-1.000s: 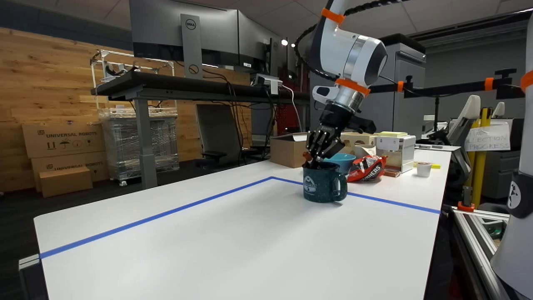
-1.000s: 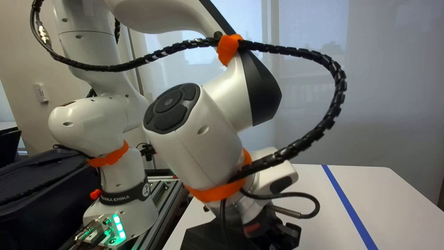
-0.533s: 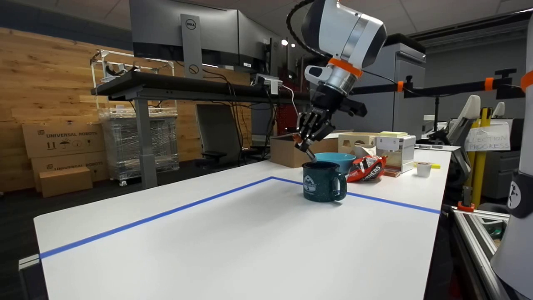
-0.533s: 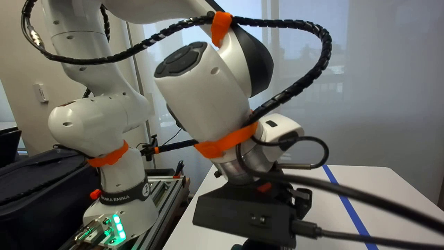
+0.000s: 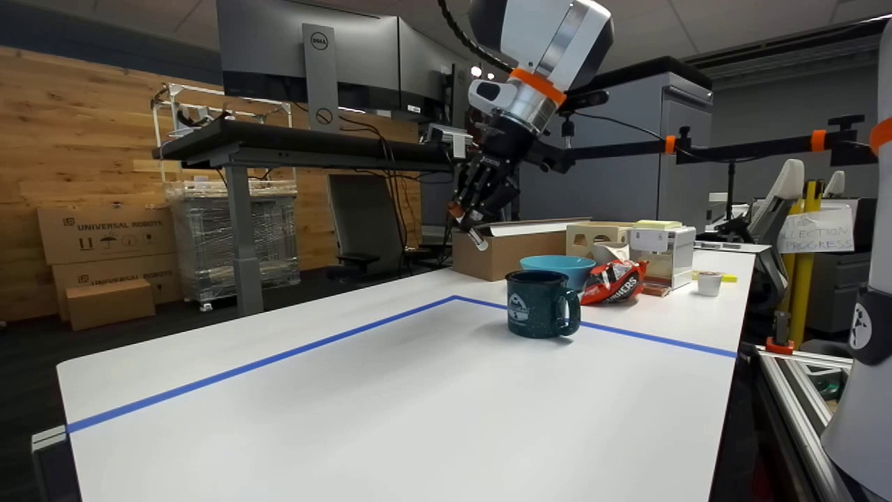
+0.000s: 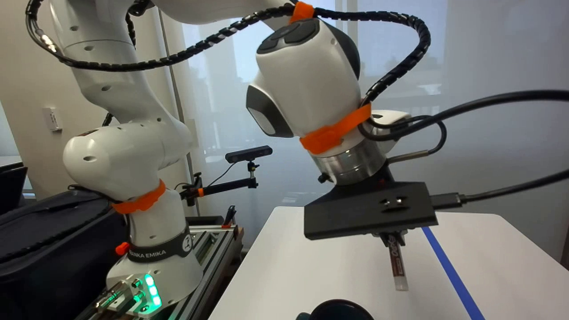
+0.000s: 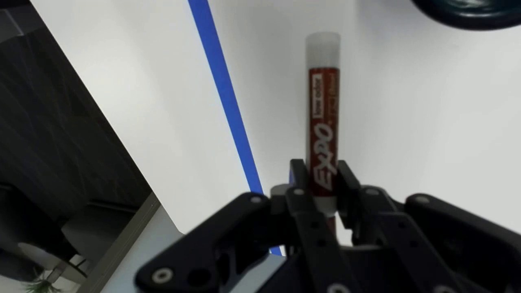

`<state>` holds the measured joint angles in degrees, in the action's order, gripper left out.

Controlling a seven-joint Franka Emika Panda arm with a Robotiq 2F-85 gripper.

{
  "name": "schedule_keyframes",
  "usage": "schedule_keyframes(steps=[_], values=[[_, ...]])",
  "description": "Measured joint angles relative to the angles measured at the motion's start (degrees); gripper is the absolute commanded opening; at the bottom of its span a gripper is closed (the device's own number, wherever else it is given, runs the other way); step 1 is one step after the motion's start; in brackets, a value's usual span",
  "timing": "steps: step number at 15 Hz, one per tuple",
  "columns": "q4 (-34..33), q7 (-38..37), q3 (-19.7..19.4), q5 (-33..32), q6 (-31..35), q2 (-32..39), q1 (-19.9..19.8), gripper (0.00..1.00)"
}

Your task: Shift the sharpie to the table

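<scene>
While fingers [image 7: 300, 175] grip the sharpie [image 7: 323, 118] above the table [image 7: 411, 130], only an exterior view shows the bowl [image 5: 573, 270].

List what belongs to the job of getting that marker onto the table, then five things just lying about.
For the job:
marker
gripper, holding the marker
table

Just lying about:
mug, the marker clear of it
bowl
red bag
cardboard box
small white cup

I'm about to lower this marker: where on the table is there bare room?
In an exterior view, the widest bare patch of table lies on the camera side of the mug, bordered by the blue tape. Another runs between that tape's longer line and the table edge. Behind the mug it's crowded: bowl, red bag, cardboard box.
</scene>
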<state>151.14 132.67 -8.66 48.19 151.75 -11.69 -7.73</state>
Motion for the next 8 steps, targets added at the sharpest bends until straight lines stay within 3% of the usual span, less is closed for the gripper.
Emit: schedule_keyframes(steps=[8], values=[[-3.93, 0.66, 0.63, 1.20, -0.80, 10.64, 1.95, 0.05]])
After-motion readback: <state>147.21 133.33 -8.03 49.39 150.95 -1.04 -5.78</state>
